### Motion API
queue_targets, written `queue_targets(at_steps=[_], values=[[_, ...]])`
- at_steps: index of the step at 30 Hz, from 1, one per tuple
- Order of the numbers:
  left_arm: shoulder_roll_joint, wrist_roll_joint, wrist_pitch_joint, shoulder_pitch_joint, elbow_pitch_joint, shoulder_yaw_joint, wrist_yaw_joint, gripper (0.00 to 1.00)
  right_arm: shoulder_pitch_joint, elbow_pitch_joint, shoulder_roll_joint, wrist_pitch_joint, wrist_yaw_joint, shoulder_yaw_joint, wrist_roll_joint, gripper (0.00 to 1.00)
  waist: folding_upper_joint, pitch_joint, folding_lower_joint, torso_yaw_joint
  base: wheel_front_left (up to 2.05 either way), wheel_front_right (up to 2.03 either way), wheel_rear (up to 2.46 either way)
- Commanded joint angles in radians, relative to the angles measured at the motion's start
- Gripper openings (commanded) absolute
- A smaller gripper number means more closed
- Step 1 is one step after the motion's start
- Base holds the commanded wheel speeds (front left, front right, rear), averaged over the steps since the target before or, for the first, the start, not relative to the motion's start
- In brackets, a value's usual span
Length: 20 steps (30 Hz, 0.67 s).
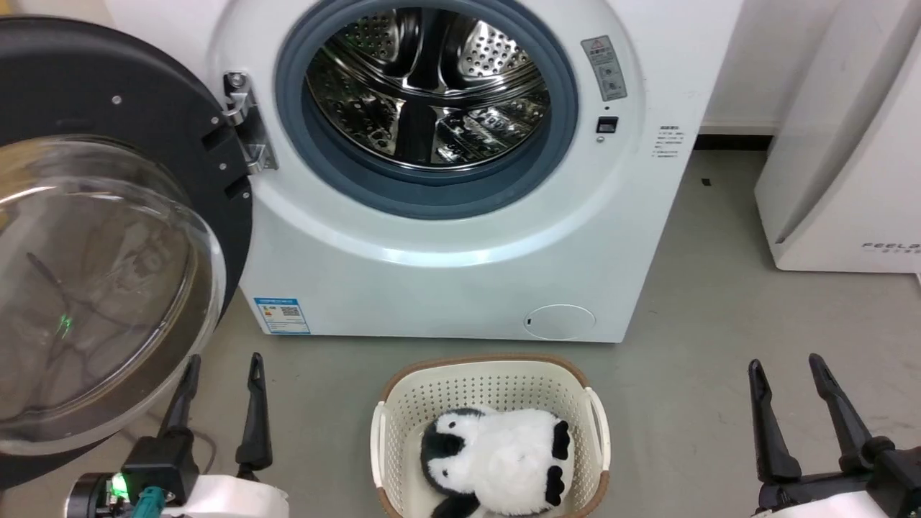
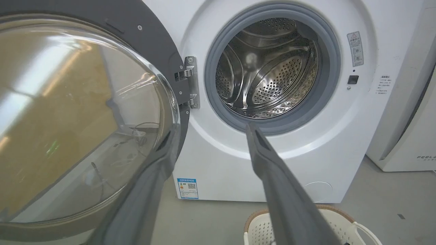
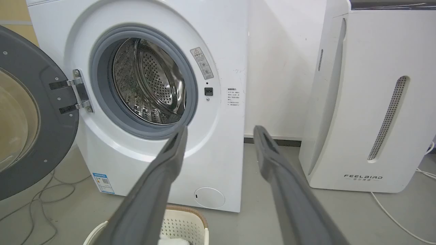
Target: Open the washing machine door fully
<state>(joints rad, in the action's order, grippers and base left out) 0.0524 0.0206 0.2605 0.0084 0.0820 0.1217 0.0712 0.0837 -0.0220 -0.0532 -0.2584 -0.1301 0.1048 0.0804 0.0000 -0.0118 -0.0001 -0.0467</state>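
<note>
The washing machine [image 1: 432, 273] is a white front-loader with its steel drum [image 1: 432, 79] exposed. The washing machine door [image 1: 93, 79], black-rimmed with a bulging glass bowl [image 1: 93, 288], is swung out to the left on its metal hinge [image 1: 245, 129]. My left gripper [image 1: 225, 357] stands open at the lower left, just right of the bowl's lower edge, holding nothing. In the left wrist view the left gripper [image 2: 209, 131] frames the machine [image 2: 221, 170], its left finger overlapping the door [image 2: 150, 44] rim; whether they touch is unclear. My right gripper [image 1: 784, 361] [image 3: 221, 129] is open and empty at the lower right.
A cream laundry basket [image 1: 489, 388] holding a black-and-white plush penguin [image 1: 496, 460] sits on the floor before the machine, between my arms. A white FEELBIRD appliance [image 1: 849, 158] [image 3: 368, 102] stands to the right. Cables [image 3: 44, 197] trail on the floor under the door.
</note>
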Motion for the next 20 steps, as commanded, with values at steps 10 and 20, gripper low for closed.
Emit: queue_targets(at_steps=[10, 20], values=[[-0.002, 0.0, -0.003, 0.019, 0.015, -0.033, -0.02, 0.0, -0.001, 0.009, 0.0, 0.004, 0.0, -0.002, 0.001, 0.0, 0.0, -0.002, 0.0001, 0.017, 0.0, 0.0, 0.0], [-0.002, -0.002, -0.023, 0.017, 0.007, -0.04, -0.024, 0.0, -0.008, 0.01, 0.0, 0.024, 0.0, -0.01, -0.006, 0.0, 0.0, -0.001, 0.0001, 0.019, 0.0, 0.0, 0.0]])
